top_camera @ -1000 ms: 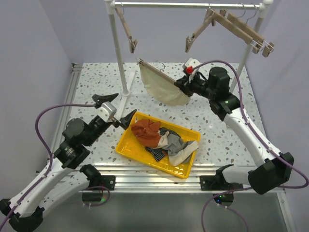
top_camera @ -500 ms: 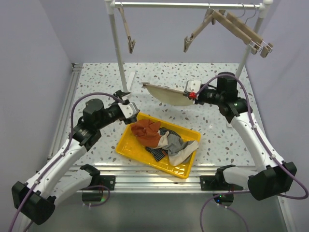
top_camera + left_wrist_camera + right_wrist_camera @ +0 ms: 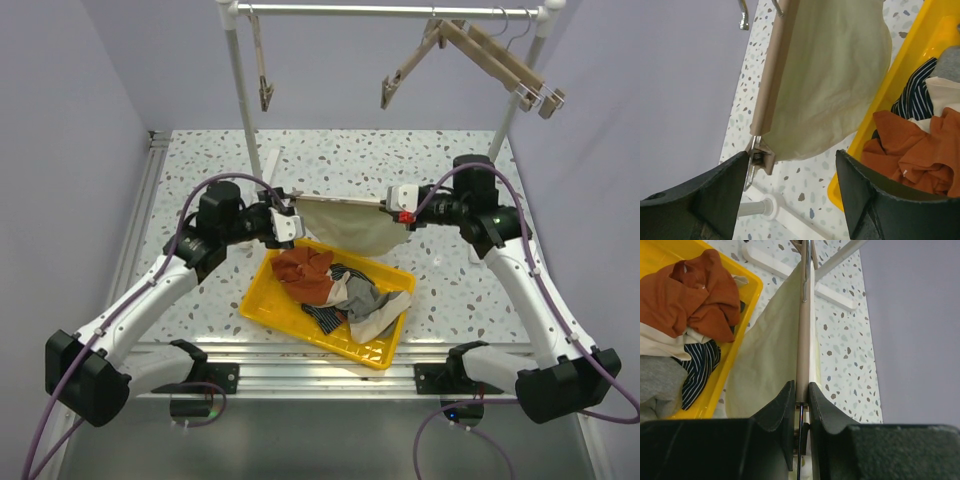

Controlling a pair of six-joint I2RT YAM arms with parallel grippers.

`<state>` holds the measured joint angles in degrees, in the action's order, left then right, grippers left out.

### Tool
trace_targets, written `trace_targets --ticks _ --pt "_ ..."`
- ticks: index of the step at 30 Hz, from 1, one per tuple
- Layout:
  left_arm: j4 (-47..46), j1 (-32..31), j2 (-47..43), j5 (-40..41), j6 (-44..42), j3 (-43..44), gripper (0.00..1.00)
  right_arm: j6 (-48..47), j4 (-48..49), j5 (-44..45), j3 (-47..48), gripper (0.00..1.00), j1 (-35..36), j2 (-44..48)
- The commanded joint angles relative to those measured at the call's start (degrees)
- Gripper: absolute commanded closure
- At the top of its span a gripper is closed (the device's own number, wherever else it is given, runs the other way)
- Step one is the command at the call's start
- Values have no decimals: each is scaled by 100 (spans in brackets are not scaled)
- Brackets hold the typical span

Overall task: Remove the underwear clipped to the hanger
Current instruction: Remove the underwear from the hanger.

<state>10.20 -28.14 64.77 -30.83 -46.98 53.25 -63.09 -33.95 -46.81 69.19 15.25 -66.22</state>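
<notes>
The right hand pinches the wooden hanger carrying cream underwear; the left hand stands open around its clip, beside the yellow tray.

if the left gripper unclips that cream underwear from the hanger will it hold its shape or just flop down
Probably flop: the cream underwear already sags in soft folds below the wooden hanger. It looks thin and light, so it should drop limply, perhaps toward the yellow tray.
</notes>
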Motion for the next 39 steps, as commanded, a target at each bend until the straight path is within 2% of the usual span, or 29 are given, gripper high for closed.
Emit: trace_targets --ticks 1,7,11,24,26,29,30,33,34,39 --pt "-403 37 -131 296 -391 1 26 -160 -23 -338 244 100 -4 162" --pt "-773 45 -202 420 -461 -96 30 -107 -76 -426 218 100 -13 188" --pt "-467 37 -62 507 -680 -17 37 -46 -85 -470 253 100 -4 188" --pt "-273 37 123 604 -909 44 41 165 -146 -610 429 100 -13 162" --pt "-246 45 167 596 -936 80 47 183 -190 -645 446 100 -13 170" --pt "-316 46 185 657 -918 89 67 165 -243 -646 429 100 -4 188" --pt "-351 46 185 666 -918 80 80 165 -252 -637 420 100 -13 188" --pt "-474 46 167 710 -918 80 97 157 -261 -619 403 100 -13 179" --pt "-483 46 167 701 -918 106 100 157 -261 -619 394 100 -13 170" --pt "-492 46 158 710 -909 115 100 157 -270 -619 394 100 -4 144"
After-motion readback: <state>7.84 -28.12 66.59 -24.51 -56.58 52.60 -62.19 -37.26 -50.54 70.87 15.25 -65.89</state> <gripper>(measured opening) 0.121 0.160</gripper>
